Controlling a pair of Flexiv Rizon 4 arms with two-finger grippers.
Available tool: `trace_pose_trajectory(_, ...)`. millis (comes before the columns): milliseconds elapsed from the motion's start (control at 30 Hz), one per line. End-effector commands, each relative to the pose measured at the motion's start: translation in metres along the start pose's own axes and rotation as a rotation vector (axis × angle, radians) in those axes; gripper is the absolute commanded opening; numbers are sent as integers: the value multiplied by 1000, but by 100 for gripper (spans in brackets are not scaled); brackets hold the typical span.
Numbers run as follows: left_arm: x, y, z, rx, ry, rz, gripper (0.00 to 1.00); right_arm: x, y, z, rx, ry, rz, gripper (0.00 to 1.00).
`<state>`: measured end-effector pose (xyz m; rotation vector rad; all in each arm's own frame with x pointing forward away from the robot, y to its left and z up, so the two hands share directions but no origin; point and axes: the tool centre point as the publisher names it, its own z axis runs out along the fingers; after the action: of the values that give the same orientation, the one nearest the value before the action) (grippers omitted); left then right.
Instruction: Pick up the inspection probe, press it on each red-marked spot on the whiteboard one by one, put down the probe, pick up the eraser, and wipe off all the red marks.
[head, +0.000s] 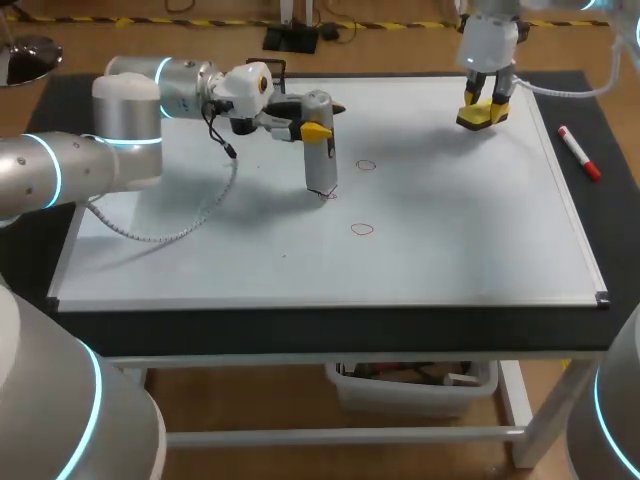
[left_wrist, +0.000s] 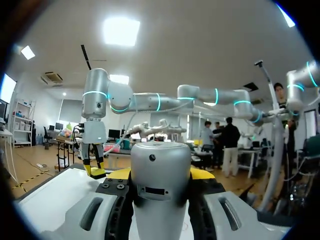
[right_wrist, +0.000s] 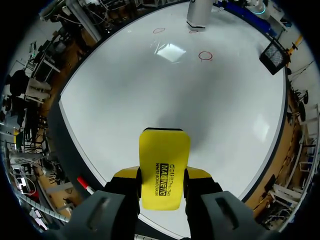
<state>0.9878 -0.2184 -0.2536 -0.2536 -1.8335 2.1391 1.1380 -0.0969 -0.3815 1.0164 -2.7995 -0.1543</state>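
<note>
My left gripper (head: 318, 130) is shut on the grey inspection probe (head: 319, 145), which stands upright on the whiteboard (head: 200, 270). The probe's tip rests at a red mark (head: 328, 194). Two more red circles lie close by, one (head: 366, 165) just right of the probe and one (head: 362, 229) nearer the front. In the left wrist view the probe (left_wrist: 160, 175) fills the gap between the fingers (left_wrist: 202, 173). My right gripper (head: 484, 105) is shut on the yellow eraser (head: 483, 115) over the board's far right part. The right wrist view shows the eraser (right_wrist: 164, 170) clamped from both sides, with the red circles (right_wrist: 205, 56) and the probe (right_wrist: 198, 12) far ahead.
A red marker (head: 578, 152) lies on the black table to the right of the board, and it shows beside my right gripper as the marker (right_wrist: 82, 182). A black mesh object (right_wrist: 274, 51) sits at the board's far left corner.
</note>
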Motion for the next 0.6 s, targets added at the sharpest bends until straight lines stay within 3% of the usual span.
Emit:
trace_pose_trajectory(33,-8,6,1,18,65,-9,0,2,1,-2,4,2,-1,0)
trace_pose_trajectory(600,-5,15,8,-12,110,-11,0,2,1,-2,4,2,-1,0)
